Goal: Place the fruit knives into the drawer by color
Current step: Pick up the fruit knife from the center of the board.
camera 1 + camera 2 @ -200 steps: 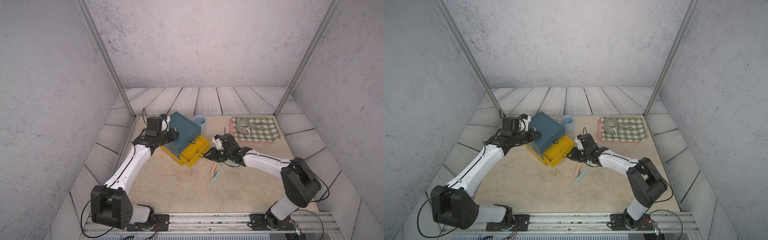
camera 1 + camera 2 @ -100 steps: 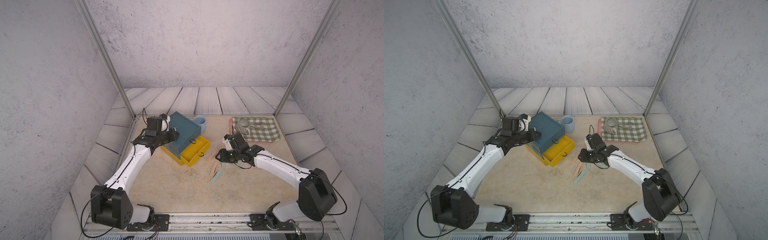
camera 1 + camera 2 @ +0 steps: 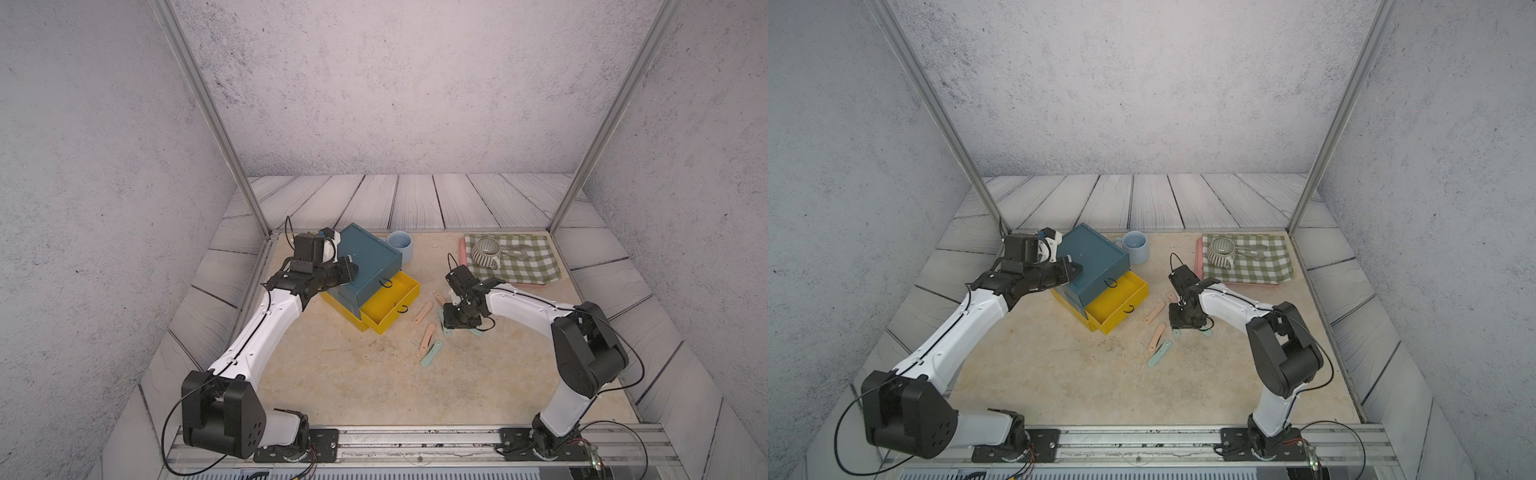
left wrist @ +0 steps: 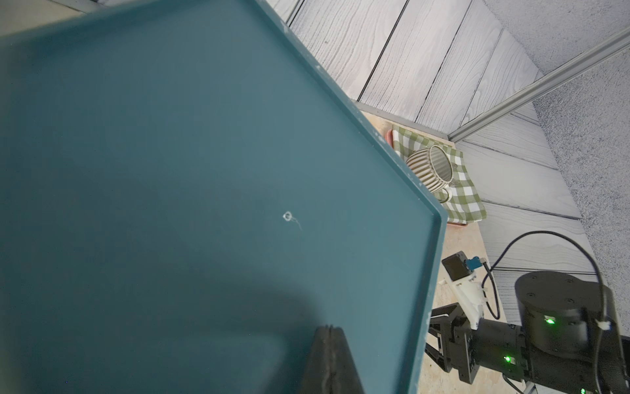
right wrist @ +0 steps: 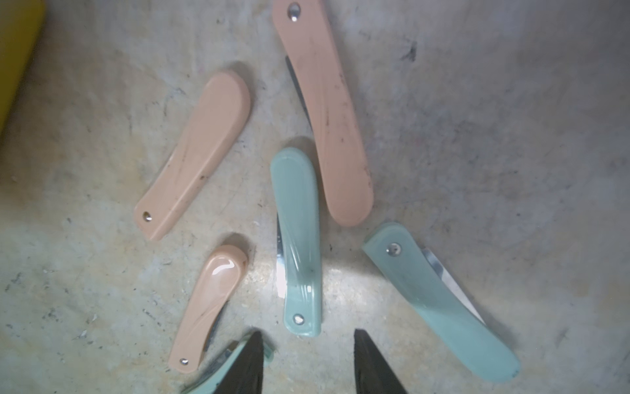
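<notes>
Six folded fruit knives [image 5: 301, 238] (slim rounded handles riveted at one end, three peach-pink, three mint) lie on the table [image 3: 332, 374] beneath the right gripper [image 5: 306, 336], jaws apart, holding nothing, just beside the yellow drawer [image 3: 390, 301] pulled out of the chest [image 3: 370, 257]; farther back, the left gripper [image 4: 329, 341], jaws together, hangs over its teal top

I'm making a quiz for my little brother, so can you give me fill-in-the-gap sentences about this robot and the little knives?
The pulled-out drawer of the chest is coloured ____.
The right wrist view shows ____ peach-pink knives.
The right pincer hangs over the knives with jaws ____.
The left pincer is over the chest top with jaws ____.
Missing words: yellow; three; open; shut.
</notes>
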{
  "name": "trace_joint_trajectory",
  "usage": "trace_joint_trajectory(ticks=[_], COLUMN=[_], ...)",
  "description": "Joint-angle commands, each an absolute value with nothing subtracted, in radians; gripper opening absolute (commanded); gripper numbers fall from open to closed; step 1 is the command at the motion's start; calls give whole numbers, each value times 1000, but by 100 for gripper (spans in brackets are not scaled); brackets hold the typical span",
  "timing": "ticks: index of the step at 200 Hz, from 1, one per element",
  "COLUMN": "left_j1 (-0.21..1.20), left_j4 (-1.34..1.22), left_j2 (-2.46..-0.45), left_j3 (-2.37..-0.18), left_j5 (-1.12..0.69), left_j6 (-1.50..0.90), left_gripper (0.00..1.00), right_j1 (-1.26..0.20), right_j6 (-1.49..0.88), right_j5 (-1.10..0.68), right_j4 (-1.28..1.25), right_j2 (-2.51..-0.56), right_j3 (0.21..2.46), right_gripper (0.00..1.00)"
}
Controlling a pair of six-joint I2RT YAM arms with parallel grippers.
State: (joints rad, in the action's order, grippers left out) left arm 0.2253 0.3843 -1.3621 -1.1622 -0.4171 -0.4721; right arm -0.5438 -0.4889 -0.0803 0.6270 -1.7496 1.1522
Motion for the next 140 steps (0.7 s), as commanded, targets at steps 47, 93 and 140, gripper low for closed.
trace_joint_trajectory(ticks=[47, 93, 140], left_j1=[221, 222, 221], left_j4=[508, 509, 508], left_j2=[-1397, -1396, -1403], left_j3=[-1116, -1115, -1117], left_j5=[-397, -396, -397], left_j6=[-470, -470, -468], left_gripper=[0, 0, 0], right_j1=[-540, -540, -540], right_j6=[-459, -454, -448], right_j5=[-63, -65, -49], right_j4=[643, 644, 657], right_j2=[-1836, -1904, -1961], right_j3=[1233, 1279, 1312], right_gripper=[46, 46, 44])
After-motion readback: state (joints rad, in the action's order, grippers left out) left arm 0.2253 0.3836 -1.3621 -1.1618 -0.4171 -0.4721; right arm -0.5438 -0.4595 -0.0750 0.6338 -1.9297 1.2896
